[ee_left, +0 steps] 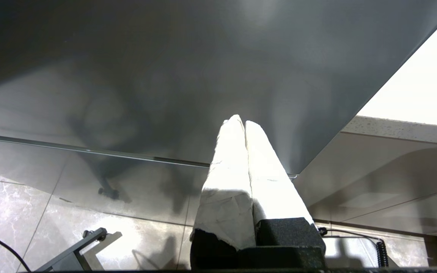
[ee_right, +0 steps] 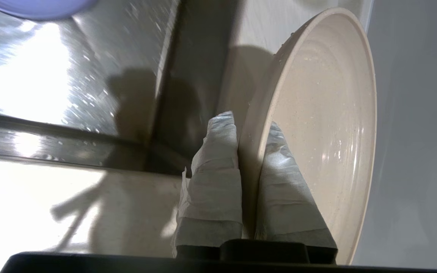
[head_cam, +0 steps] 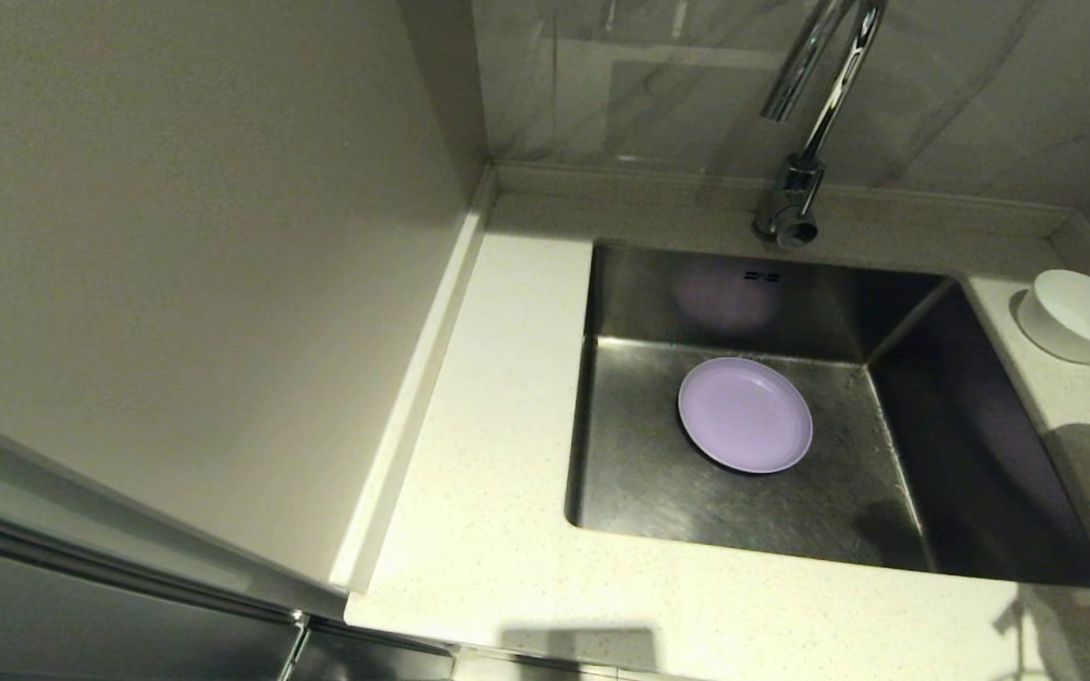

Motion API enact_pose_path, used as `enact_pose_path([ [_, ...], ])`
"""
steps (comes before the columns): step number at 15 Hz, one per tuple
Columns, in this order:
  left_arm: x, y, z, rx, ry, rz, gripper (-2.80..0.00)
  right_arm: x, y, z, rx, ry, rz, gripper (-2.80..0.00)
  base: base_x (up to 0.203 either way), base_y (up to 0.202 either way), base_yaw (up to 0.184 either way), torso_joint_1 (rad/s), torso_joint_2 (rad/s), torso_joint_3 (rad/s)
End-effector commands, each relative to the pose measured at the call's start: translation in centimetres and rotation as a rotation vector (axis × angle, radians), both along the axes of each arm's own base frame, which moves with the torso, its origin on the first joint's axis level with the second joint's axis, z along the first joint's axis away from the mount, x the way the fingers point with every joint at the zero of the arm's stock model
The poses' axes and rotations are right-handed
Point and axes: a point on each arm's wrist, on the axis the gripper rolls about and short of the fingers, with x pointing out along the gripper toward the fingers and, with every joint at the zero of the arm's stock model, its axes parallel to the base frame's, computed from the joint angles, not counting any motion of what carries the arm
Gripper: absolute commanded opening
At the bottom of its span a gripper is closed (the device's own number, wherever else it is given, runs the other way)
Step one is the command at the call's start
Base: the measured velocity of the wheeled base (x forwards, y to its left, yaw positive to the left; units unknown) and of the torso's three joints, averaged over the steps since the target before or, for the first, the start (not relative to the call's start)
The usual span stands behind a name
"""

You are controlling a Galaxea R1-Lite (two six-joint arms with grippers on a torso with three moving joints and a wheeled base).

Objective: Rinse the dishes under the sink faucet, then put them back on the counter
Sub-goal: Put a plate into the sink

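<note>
rim of the cream-beige plate (ee_right: 317, 125) is pinched between the right gripper (ee_right: 252, 127) fingers, beside the sink (ee_right: 70, 83). beyond it, the lilac plate (head_cam: 745, 414) is seen on the basin floor. left gripper (ee_left: 240, 122) is closed, empty.

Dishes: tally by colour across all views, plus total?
White bowl, on the counter right of the sink: 1
Lilac plate, flat on the sink floor: 1
Cream-beige plate, rim pinched in the right tool, seen only in the right wrist view: 1
Total: 3
</note>
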Motion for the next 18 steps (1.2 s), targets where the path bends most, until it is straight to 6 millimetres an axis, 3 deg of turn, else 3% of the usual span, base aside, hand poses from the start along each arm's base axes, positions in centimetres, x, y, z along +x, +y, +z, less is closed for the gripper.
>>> enact_pose_path([
  [1, 0.0, 0.0, 0.0, 0.0, -0.004, 0.0, -2.8, -0.7, 1.1, 0.8, -0.026, -0.065, 0.084, -2.8, 0.0, 0.0, 0.0, 0.0, 0.0, 0.0],
  [7, 0.0, 0.0, 0.0, 0.001, -0.004, 0.001, -2.8, 1.1, 3.3, 0.8, -0.039, -0.106, 0.241, -2.8, 0.0, 0.0, 0.0, 0.0, 0.0, 0.0],
  [12, 0.0, 0.0, 0.0, -0.001, -0.004, 0.001, -2.8, 3.8, 6.5, 0.2, -0.031, -0.107, 0.395, -2.8, 0.0, 0.0, 0.0, 0.0, 0.0, 0.0],
  [18, 0.0, 0.0, 0.0, 0.0, -0.004, 0.001, -2.8, 7.9, 9.0, -3.1, -0.037, -0.001, 0.454, -2.8, 0.0, 0.0, 0.0, 0.0, 0.0, 0.0],
])
